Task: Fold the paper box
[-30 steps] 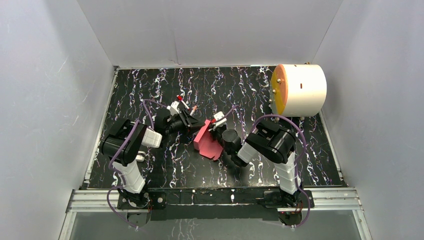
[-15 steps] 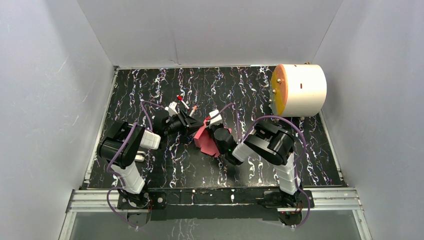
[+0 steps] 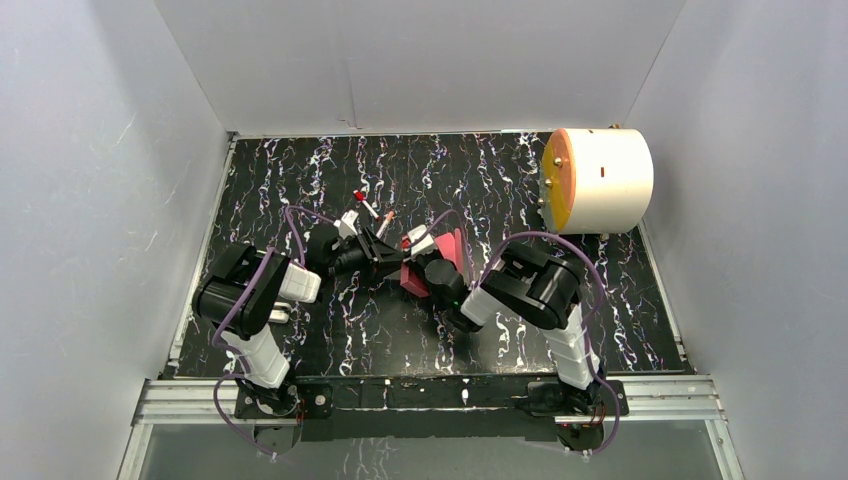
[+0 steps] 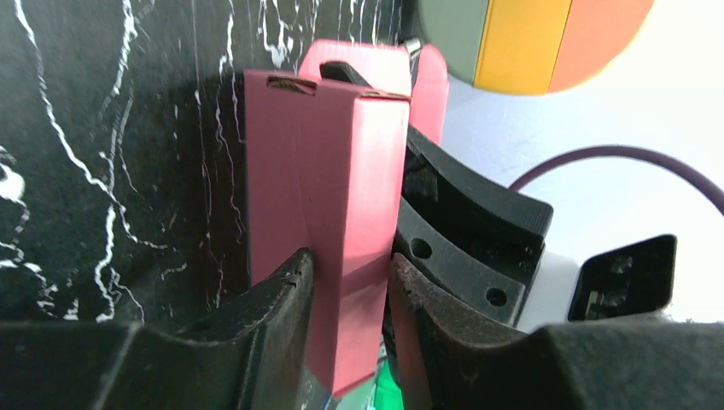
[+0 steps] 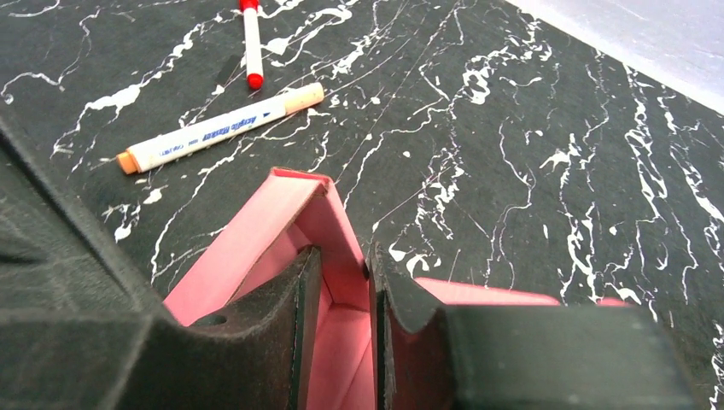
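The paper box [image 3: 412, 280] is red-pink card, half folded, held above the mat between the two arms. In the left wrist view it stands as a narrow upright sleeve [image 4: 329, 171], and my left gripper [image 4: 350, 258] is shut on its lower end, both fingers pressed on its sides. My right gripper [image 5: 341, 260] reaches into the open top of the paper box [image 5: 282, 222]. One finger is inside and the other outside, a side wall lies against the outer finger, and a gap shows between the jaws. A loose flap [image 3: 456, 248] sticks up beside it.
A white marker [image 5: 218, 128] and a thin red-capped pen [image 5: 251, 43] lie on the black marbled mat just beyond the box. A big white cylinder with an orange face [image 3: 598, 180] stands at the back right. White walls enclose the mat.
The right gripper has turned a little and its jaws have widened. The box has turned from lying spread out to standing narrow, with a flap raised.
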{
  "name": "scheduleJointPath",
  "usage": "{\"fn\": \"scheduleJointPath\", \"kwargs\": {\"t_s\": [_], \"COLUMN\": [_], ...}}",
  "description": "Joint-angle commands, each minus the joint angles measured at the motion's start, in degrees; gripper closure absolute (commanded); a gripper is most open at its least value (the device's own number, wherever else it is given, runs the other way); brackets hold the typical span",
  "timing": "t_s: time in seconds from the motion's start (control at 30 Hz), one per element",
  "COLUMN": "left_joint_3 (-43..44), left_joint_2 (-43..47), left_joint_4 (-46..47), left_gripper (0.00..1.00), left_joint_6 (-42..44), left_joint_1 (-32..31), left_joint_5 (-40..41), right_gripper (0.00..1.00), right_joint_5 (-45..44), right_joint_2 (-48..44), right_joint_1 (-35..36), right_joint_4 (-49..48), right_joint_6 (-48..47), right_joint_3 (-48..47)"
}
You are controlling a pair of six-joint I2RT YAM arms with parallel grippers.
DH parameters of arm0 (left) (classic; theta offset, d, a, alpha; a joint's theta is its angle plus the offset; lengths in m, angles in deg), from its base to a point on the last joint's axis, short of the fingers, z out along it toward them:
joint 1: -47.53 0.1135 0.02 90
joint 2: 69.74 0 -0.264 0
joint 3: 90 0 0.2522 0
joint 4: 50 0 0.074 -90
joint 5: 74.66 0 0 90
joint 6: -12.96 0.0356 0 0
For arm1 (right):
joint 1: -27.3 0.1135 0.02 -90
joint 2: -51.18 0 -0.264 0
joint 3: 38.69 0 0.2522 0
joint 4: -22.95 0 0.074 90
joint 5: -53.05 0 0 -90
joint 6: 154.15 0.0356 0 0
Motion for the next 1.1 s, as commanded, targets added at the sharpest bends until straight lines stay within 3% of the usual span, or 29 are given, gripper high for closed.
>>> {"fn": "scheduleJointPath", "kwargs": {"t_s": [0.0, 0.33, 0.5, 0.67, 0.8, 1.07], "left_joint_3": [-0.1, 1.0, 2.3, 4.3, 4.6, 3.7], "left_joint_2": [2.7, 4.6, 7.9, 14.8, 19.6, 23.3], "left_joint_4": [0.8, -6.2, -16.3, -30.5, -36.2, -36.1], "left_gripper": [0.65, 0.62, 0.59, 0.49, 0.45, 0.41], "left_joint_6": [-0.1, 4.8, 11.0, 19.3, 21.7, 20.1], "left_joint_1": [-1.2, 0.3, 0.6, 0.8, 0.8, 0.7], "left_joint_5": [-7.9, -5.5, -1.2, 7.4, 12.5, 12.6], "right_gripper": [0.65, 0.55, 0.51, 0.44, 0.39, 0.31], "right_joint_5": [6.9, 11.5, 12.8, 12.6, 12.4, 8.2], "right_joint_2": [-1.5, -9.2, -13.8, -20.9, -26.4, -32.3], "right_joint_1": [-0.1, -0.1, -0.1, -0.1, -0.1, -0.2], "right_joint_4": [-0.6, 4.1, 7.9, 19.1, 32.0, 57.9], "right_joint_6": [-0.2, -2.2, -2.9, -2.3, 0.5, 8.7], "right_joint_3": [3.1, 5.6, 6.8, 5.7, 1.7, -8.8]}}
